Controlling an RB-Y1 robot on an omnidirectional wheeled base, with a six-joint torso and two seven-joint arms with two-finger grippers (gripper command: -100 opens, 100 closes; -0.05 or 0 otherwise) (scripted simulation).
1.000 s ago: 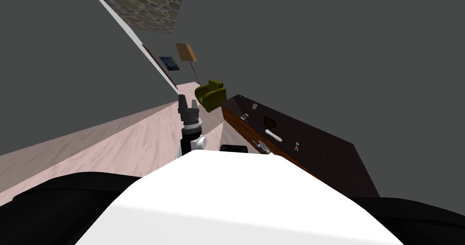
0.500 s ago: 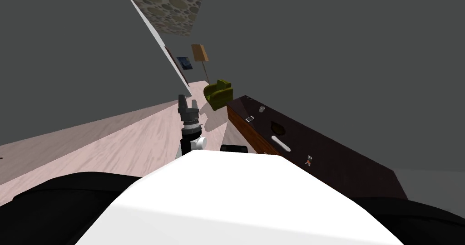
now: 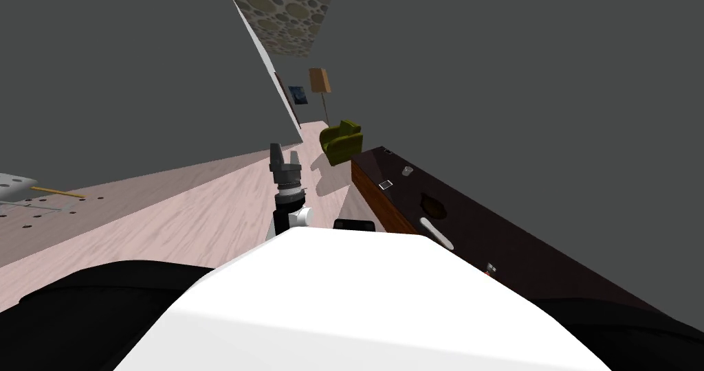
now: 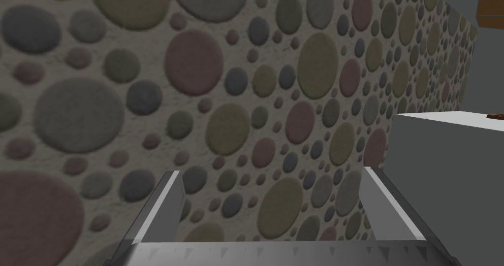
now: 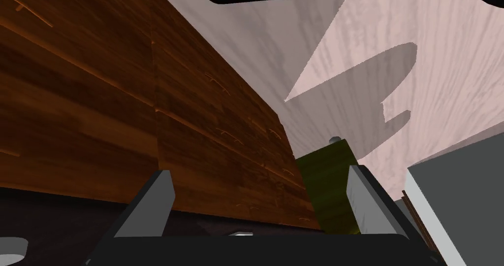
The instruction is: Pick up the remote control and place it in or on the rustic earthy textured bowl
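The long white remote control (image 3: 436,233) lies flat on top of the long dark brown wooden cabinet (image 3: 529,257), close to the cabinet's front edge. It is not in the bowl. The dark brown, rough-looking bowl (image 3: 433,207) also sits on the cabinet top, just beside the remote and a bit farther along. I cannot tell if the two touch.

Farther along the cabinet top, past the bowl, stands a small grey cup (image 3: 408,171). Near it, by the cabinet's front edge, lies a little flat thing (image 3: 386,183). On the near side of the remote sits a tiny red and white thing (image 3: 489,269), too small to make out.

The right gripper (image 5: 260,170) is low down in front of the cabinet and looks along its wooden drawer fronts. Its two fingers (image 5: 156,204) stand wide apart with nothing between them.

The left gripper (image 3: 283,150) is held up over the pale wood floor (image 3: 192,216), away from the cabinet's front. Its fingers (image 4: 165,209) are spread apart too, and it holds nothing.

A green armchair (image 3: 342,141) stands on the floor past the far end of the cabinet. A tall floor lamp with a tan shade (image 3: 320,80) stands behind the armchair, farther from the cabinet.
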